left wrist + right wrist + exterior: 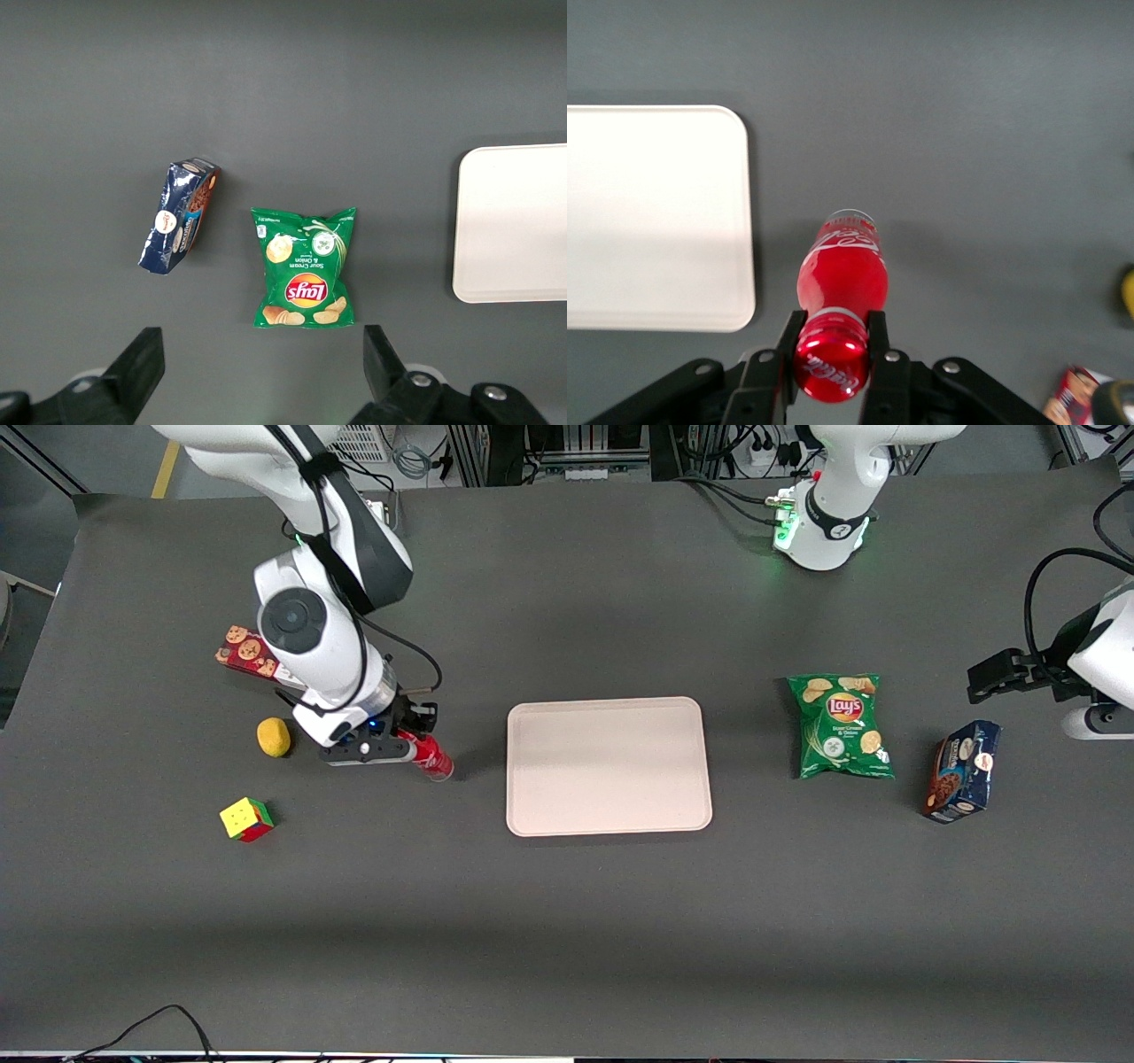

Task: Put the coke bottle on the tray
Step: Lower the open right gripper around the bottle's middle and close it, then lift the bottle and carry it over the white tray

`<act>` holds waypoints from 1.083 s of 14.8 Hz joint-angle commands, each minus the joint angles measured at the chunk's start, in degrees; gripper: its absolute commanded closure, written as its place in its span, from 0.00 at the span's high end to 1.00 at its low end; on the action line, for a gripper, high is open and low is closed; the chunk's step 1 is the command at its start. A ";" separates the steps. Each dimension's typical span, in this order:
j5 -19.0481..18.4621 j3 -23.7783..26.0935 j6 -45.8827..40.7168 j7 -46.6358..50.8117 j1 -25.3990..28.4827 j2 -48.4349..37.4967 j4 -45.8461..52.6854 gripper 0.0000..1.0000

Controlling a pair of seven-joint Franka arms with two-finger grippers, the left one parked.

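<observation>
The coke bottle is a small red bottle with a red cap and white script. My right gripper is shut on its neck just below the cap. In the right wrist view the bottle hangs from the gripper, its clear base pointing down at the dark table, and both fingers press against its neck. The pale beige tray lies flat beside the bottle, toward the parked arm's end, with nothing on it. It also shows in the right wrist view and the left wrist view.
A yellow lemon, a colour cube and a red cookie box lie toward the working arm's end. A green Lay's bag and a dark blue snack box lie toward the parked arm's end.
</observation>
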 commanded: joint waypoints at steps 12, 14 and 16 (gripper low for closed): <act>-1.61 7.53 -25.94 22.28 8.09 19.78 45.18 0.00; -4.50 7.62 -24.54 22.64 9.15 23.83 47.74 0.00; -5.21 7.53 -21.73 22.82 9.59 26.38 47.57 0.00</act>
